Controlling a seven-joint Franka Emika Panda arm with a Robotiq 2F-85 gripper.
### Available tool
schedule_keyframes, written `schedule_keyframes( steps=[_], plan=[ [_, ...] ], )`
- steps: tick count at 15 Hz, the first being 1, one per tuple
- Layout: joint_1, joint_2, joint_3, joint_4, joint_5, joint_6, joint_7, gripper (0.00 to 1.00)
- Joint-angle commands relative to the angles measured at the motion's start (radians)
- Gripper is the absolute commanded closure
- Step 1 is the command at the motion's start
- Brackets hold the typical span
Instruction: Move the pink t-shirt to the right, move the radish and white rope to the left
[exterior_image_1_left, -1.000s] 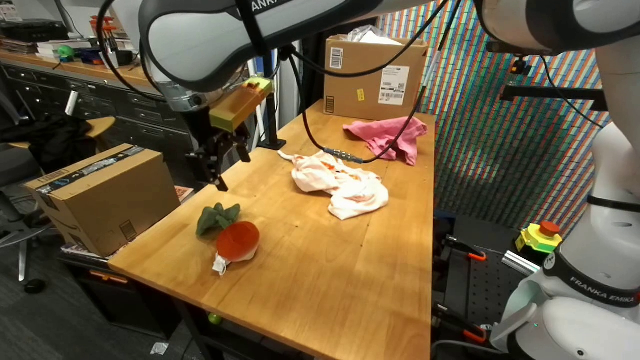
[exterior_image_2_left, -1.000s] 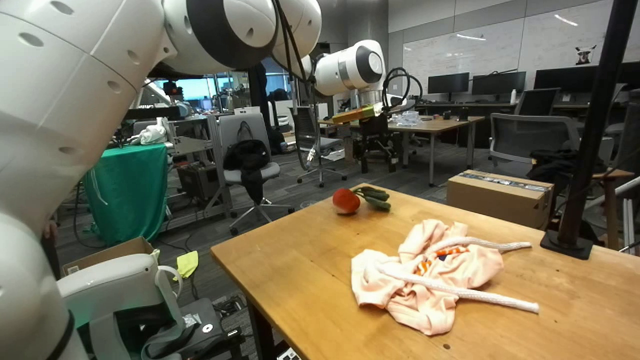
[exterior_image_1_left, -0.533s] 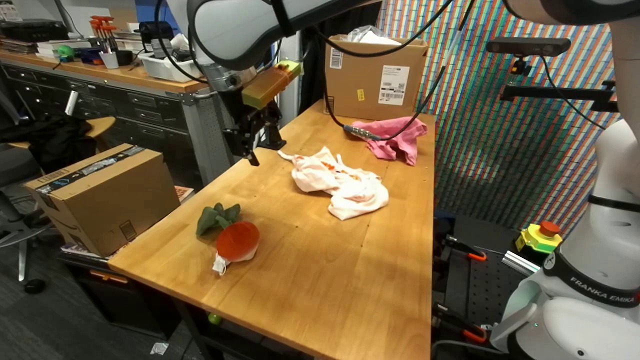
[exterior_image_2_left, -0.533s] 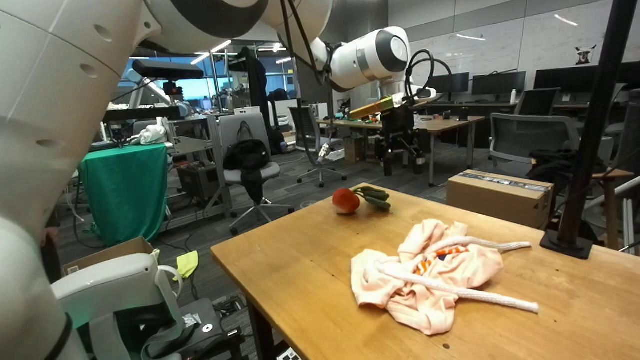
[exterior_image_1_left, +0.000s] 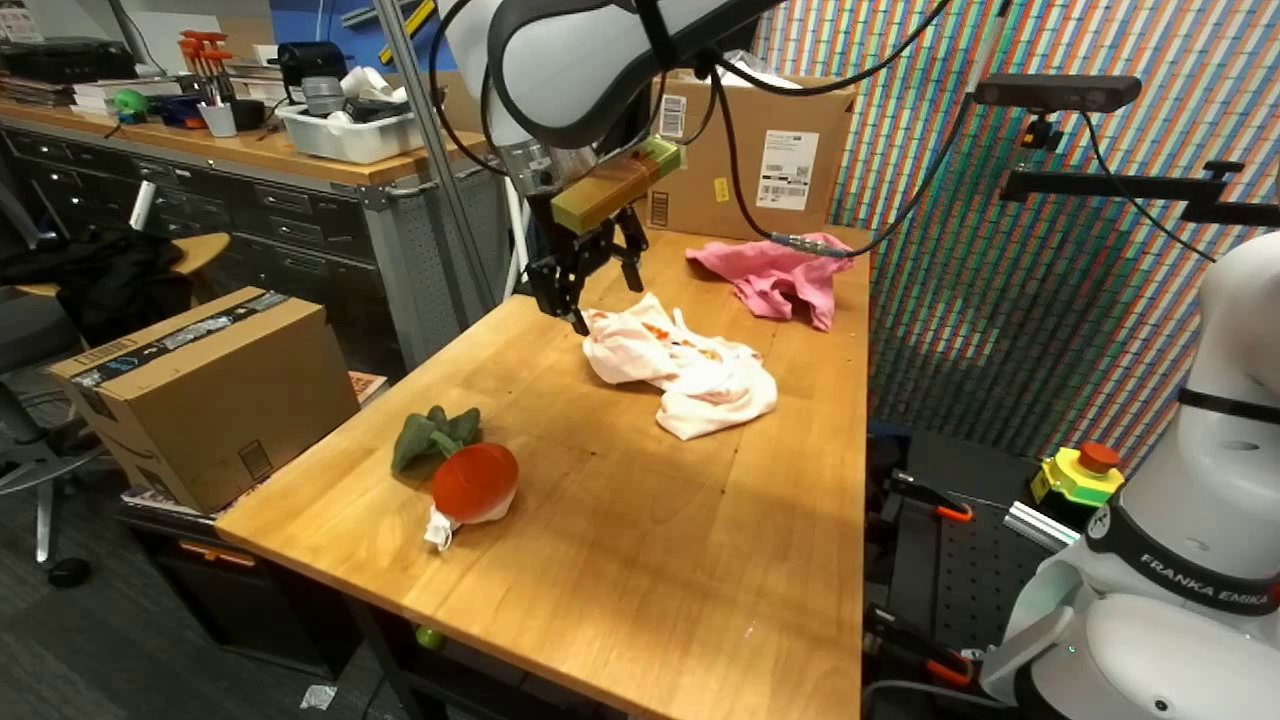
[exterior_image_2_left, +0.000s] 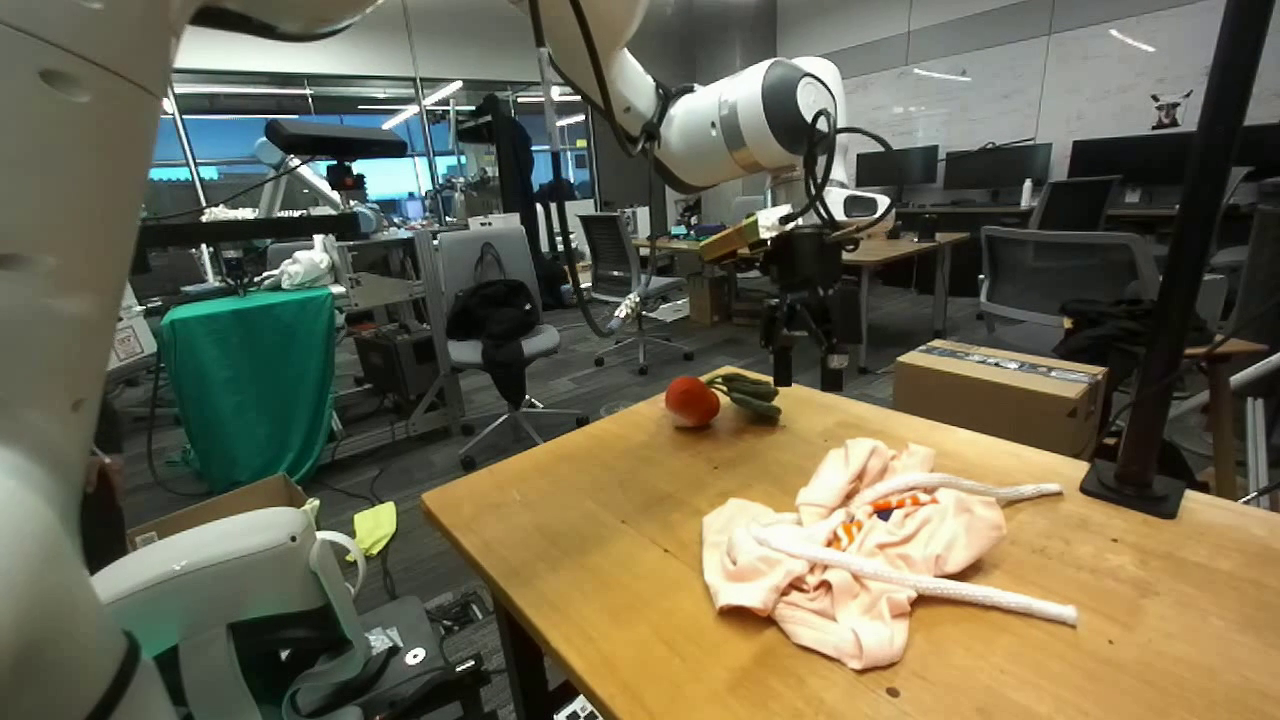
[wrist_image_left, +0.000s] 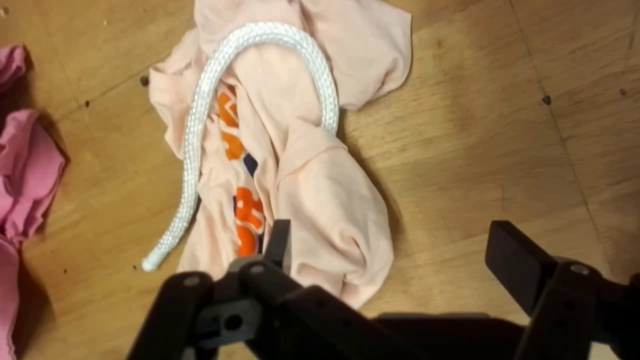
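Observation:
The pale pink t-shirt with orange print lies crumpled on the table in both exterior views (exterior_image_1_left: 715, 395) (exterior_image_2_left: 865, 630) and fills the middle of the wrist view (wrist_image_left: 330, 215). The white rope (wrist_image_left: 194, 145) lies curved over it, partly tucked under a fold; its two ends stick out in an exterior view (exterior_image_2_left: 960, 592). The red radish with green leaves (exterior_image_1_left: 475, 482) lies near a table corner, also in an exterior view (exterior_image_2_left: 692, 402). My gripper (wrist_image_left: 390, 235) is open and empty above the t-shirt's edge, apart from it; it shows in both exterior views (exterior_image_1_left: 608, 305) (exterior_image_2_left: 808, 378).
A brighter pink cloth (exterior_image_1_left: 800, 275) lies beyond the t-shirt, also at the wrist view's left edge (wrist_image_left: 25, 175). A cardboard box (exterior_image_1_left: 750, 160) stands at the table's far end. A black pole (exterior_image_2_left: 1150, 350) rises from the table edge. Another box (exterior_image_2_left: 1000, 395) stands beside the table.
My gripper has moved toward the pale pink t-shirt, and sits as high as before. It stays open. The things on the table have not moved.

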Motion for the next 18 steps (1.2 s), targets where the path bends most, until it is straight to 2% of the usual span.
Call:
schedule_keyframes(
  steps=[1,7,14,18],
  plan=[
    [-0.019,-0.138,-0.002,-0.199,0.037,0.085,0.117,0.00],
    [-0.045,-0.245,0.011,-0.382,0.052,0.177,0.224,0.00],
    [-0.060,-0.314,0.028,-0.516,0.040,0.269,0.139,0.00],
    [-0.071,-0.343,0.041,-0.580,0.066,0.320,-0.028,0.00]
  ],
)
